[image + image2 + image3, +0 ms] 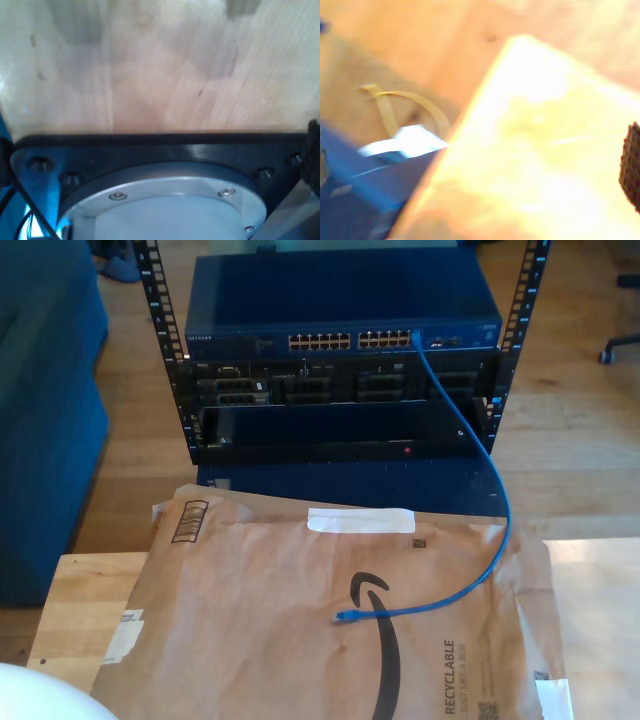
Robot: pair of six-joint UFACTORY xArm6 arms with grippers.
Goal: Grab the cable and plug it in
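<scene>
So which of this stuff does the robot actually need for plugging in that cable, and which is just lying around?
Part of the job:
- blue cable, one end already in the switch, loose plug on the mailer
- blue network switch with its row of ports

Just lying about:
- brown paper mailer
- wooden table
- blue couch

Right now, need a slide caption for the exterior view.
Blue Ethernet cable runs from a port on the rack-mounted network switch down to its free plug, lying on a brown paper mailer.
</scene>
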